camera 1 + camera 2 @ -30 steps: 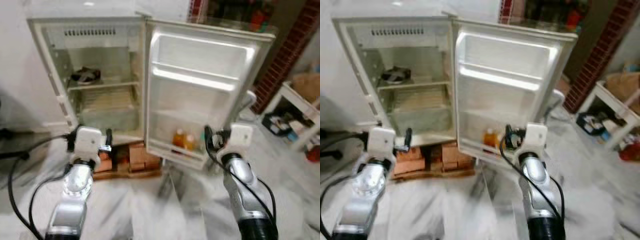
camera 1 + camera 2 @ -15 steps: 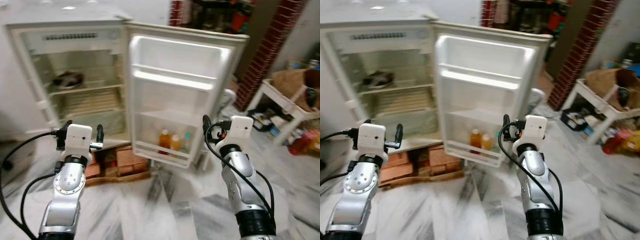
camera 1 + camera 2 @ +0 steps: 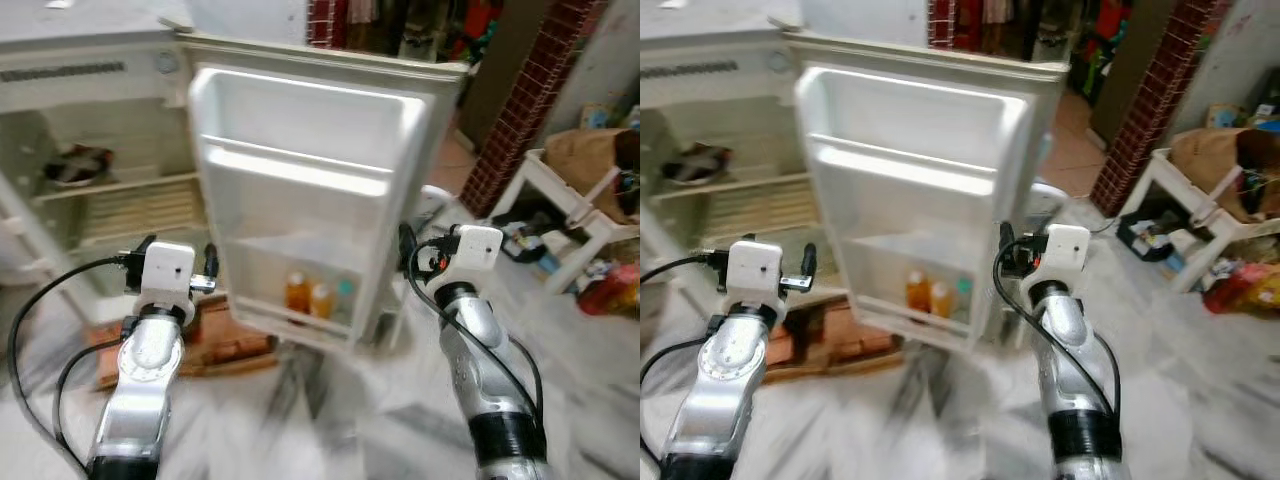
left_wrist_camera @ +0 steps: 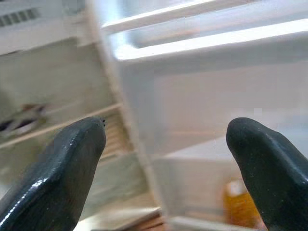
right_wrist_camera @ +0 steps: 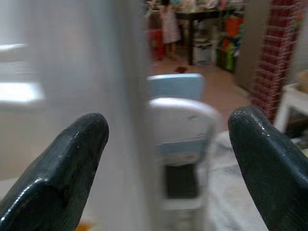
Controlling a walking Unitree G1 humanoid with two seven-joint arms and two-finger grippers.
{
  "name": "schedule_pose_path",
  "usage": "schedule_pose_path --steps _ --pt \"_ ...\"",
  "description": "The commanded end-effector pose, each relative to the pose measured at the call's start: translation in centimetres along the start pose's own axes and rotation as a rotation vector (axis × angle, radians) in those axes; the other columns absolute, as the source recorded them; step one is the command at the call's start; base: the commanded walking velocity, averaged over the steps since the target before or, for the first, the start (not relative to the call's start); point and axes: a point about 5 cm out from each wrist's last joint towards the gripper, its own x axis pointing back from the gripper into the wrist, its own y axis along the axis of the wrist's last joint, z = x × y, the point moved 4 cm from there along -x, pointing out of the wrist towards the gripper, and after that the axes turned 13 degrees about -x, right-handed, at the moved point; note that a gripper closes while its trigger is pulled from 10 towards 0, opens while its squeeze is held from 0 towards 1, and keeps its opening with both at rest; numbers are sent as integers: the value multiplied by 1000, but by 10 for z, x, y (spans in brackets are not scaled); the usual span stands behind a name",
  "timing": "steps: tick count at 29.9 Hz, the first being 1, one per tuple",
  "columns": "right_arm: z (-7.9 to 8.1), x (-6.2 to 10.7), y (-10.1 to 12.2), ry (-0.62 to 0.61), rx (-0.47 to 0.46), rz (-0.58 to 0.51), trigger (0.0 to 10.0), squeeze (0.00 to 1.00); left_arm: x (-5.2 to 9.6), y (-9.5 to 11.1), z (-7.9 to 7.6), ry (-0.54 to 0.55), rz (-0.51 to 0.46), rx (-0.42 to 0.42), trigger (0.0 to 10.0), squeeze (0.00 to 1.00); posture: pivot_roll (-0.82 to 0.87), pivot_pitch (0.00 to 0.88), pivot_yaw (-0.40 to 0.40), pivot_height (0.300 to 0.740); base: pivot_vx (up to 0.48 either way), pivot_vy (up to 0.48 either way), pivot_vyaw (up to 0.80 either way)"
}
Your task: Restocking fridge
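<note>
The white fridge (image 3: 90,120) stands with its door (image 3: 310,190) swung wide. Two orange bottles (image 3: 297,292) and a greenish one (image 3: 343,293) sit in the door's lowest shelf. A dark item (image 3: 72,165) lies on the upper wire shelf inside. My left gripper (image 4: 166,131) is raised before the fridge's hinge side, open, with nothing between its fingers (image 4: 62,173). On the other side, my right gripper (image 5: 168,122) is held up by the door's outer edge, open too and holding nothing. The picture is blurred by motion.
Bricks on a wooden board (image 3: 225,335) lie under the fridge. A white and blue chair (image 5: 178,134) stands behind the door. At the right are a brick pillar (image 3: 520,100) and a white table (image 3: 570,200) carrying a brown bag (image 3: 590,150). The floor is marble.
The whole view has shifted: the fridge sits further left and the door looms closer, so the camera has moved. Both arms keep their raised pose with grippers open.
</note>
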Motion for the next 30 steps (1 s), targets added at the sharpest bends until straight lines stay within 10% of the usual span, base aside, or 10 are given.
schedule_pose_path --steps 1,11,23,24,30 --pt "10 -1 -1 28 -20 -7 10000 0 1 -5 10 23 15 -19 10000 0 90 0 -39 740 0 -439 0" --pt "16 3 -14 124 -89 66 10000 0 4 -5 5 10 18 -14 10000 0 91 0 -43 740 0 -480 0" --pt "21 -2 -9 130 -59 31 10000 0 8 -10 10 42 42 89 10000 0 105 0 -48 740 0 0 611" --pt "22 -3 -9 128 -62 28 10000 0 7 -11 10 56 69 200 10000 0 108 0 -51 740 0 0 712" --pt "26 -6 -6 125 -57 8 10000 0 5 -7 16 76 50 156 10000 0 115 0 -47 740 0 0 712"
